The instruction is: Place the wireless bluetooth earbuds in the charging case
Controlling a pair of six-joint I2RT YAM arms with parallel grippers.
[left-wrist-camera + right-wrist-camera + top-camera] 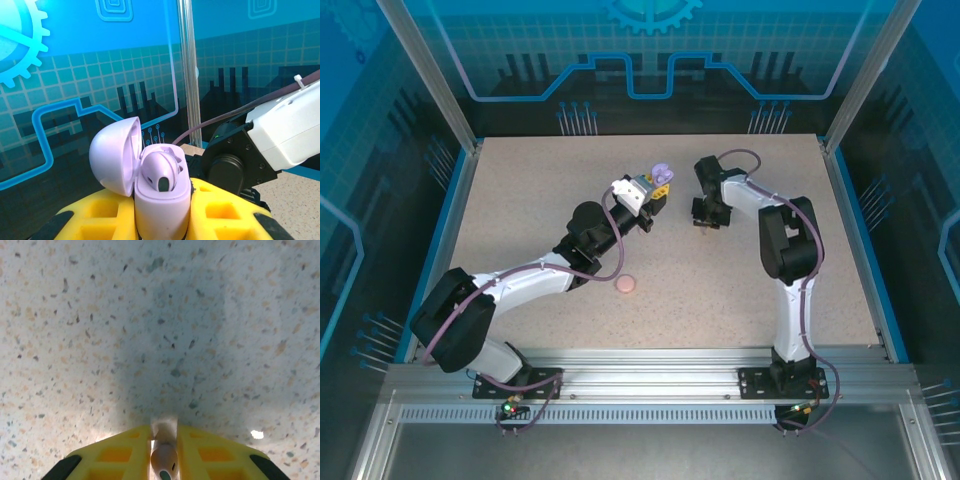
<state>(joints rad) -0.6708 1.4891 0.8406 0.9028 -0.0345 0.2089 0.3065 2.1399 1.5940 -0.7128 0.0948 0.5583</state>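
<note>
Left fingers [225,212] clenched the open purple case [162,202], one purple earbud [161,172] inside. Right fingers [117,456] grasped a pale earbud [164,458].

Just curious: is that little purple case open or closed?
Open: the purple charging case has its lid flipped back, one purple earbud seated inside.

left pincer [162,222] clamps the open purple case [162,200] — lid [114,156] swung left, one purple earbud [161,172] seated inside.
</note>
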